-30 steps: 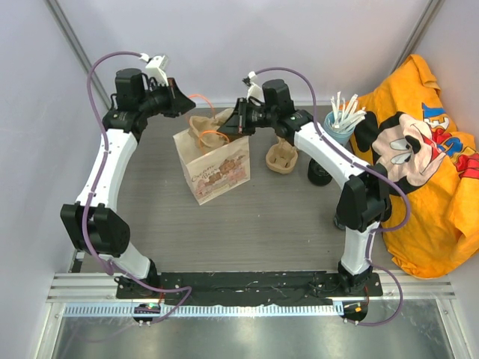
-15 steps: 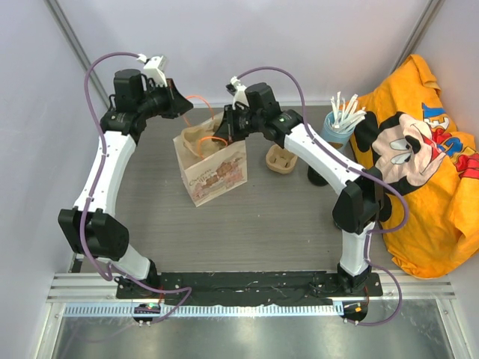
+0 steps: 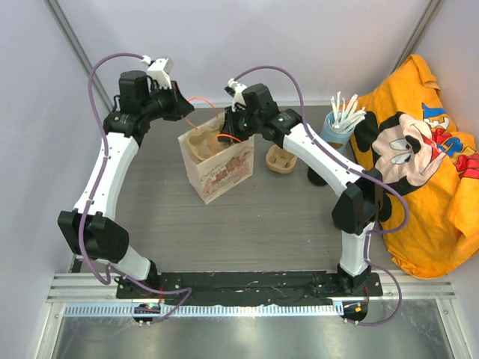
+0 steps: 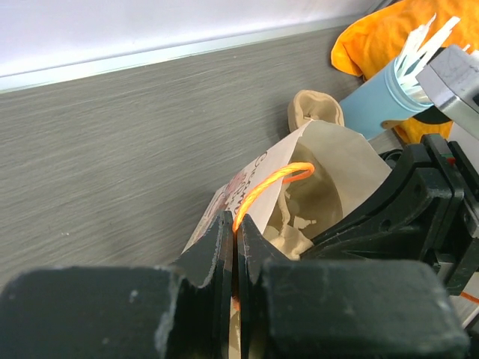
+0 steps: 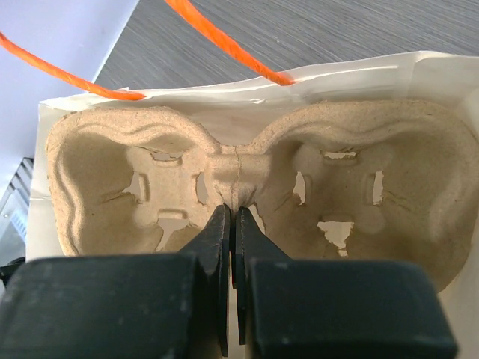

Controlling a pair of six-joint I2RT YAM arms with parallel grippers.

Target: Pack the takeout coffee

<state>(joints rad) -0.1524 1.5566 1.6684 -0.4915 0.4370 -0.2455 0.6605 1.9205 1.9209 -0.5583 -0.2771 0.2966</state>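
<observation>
— What shows from above?
— A paper bag (image 3: 221, 168) on the desk (image 3: 247, 217), with both pairs of jaws at its mouth. The takeout coffee (image 3: 319, 176) stands well to the right of the right jaws, half hidden behind the right arm (image 3: 340, 176).
— And the left wrist?
— The left jaws are clamped on the bag's orange handle (image 4: 266, 183).
— The right wrist?
— The right jaws pinch the middle ridge of the cardboard carrier (image 5: 238, 164), which sits down inside the bag.
</observation>
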